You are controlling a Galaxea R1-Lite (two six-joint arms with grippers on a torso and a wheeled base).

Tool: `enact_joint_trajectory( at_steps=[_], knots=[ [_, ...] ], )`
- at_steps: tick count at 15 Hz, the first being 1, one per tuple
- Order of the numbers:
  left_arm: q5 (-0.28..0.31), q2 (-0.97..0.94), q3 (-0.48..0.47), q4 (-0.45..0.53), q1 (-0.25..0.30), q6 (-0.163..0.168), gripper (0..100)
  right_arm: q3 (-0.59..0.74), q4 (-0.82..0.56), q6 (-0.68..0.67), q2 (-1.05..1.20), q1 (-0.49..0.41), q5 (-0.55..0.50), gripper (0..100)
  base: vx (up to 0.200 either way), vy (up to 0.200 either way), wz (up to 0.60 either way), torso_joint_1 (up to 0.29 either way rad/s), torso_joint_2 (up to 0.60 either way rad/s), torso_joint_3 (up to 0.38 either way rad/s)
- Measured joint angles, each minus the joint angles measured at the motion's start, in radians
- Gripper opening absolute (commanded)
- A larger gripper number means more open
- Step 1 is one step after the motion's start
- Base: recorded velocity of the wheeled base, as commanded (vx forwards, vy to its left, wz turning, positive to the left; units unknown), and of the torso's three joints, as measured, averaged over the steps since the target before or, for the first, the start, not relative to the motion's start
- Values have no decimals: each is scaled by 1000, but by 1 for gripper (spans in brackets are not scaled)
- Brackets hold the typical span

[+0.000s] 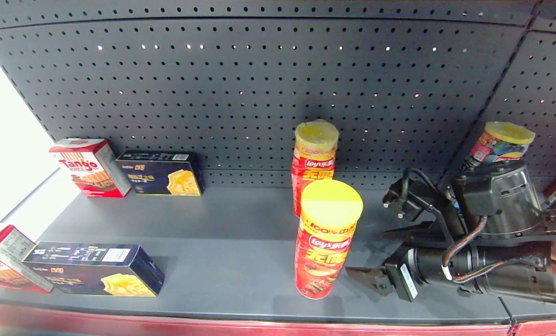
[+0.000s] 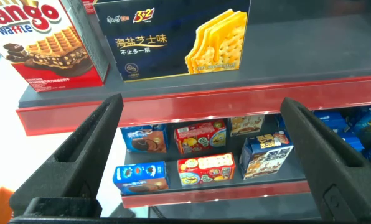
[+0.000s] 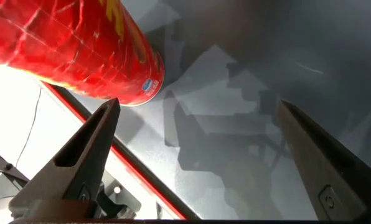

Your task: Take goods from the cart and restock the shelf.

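Head view: I saw two red chip cans with yellow lids upright on the grey shelf deck (image 1: 240,252), with the front can (image 1: 327,238) standing ahead of the rear can (image 1: 315,161) and both printed labels facing me. The right gripper (image 1: 376,254) sat just right of the front can, fingers spread wide, holding nothing. A red wafer box (image 1: 91,167) and a dark blue cracker box (image 1: 163,173) stood at the perforated back panel (image 1: 259,93), far left. Left wrist view: the left gripper (image 2: 201,106) was wide open and empty, facing the shelf's red front edge (image 2: 192,99), with small snack boxes (image 2: 201,168) on a lower shelf beyond. Right wrist view: the front can's base stood near that red edge.
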State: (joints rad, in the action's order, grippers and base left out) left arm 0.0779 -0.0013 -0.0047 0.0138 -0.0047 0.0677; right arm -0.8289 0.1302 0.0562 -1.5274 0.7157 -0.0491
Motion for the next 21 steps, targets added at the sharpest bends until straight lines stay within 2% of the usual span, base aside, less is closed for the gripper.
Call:
enact_joint_trajectory(
  at_steps=[16,21],
  knots=[
    [0,0,0,0,1,0,100,-25,14,0,-31,1,-1,100,0,0,0,0,0,0],
    [0,0,0,0,1,0,100,8,13,-2,53,-34,-3,100,0,0,0,0,0,0]
  ],
)
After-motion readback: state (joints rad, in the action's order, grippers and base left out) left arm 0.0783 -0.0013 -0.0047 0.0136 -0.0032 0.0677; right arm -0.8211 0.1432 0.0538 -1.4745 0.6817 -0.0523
